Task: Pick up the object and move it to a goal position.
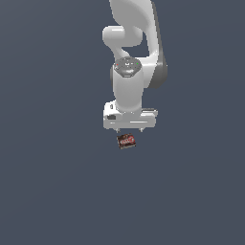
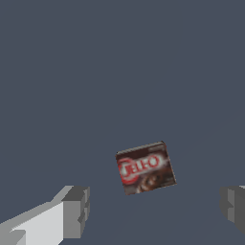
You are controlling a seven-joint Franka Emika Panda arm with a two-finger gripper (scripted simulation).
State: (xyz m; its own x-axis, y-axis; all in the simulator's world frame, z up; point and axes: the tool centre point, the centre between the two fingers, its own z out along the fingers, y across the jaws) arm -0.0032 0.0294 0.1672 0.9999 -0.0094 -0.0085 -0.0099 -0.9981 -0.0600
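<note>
The box (image 1: 127, 141), small with a red label, lies flat on the grey surface (image 1: 52, 182), skewed, just below the white hand (image 1: 129, 129). The hand's fingers (image 2: 76, 210) are spread wide, holding nothing. It should turn to match the box's narrow sides, then descend.

arm (image 1: 131, 28) base cut off by exterior view's top edge | fingers (image 2: 76, 210) clipped by wrist view's edges | you can't read box (image 1: 126, 141) lettering in exterior view

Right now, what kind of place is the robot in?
Probably a computer simulation, not a real room: a plain grey floor, one white robot arm with its open gripper, and a small Jell-O box.
</note>
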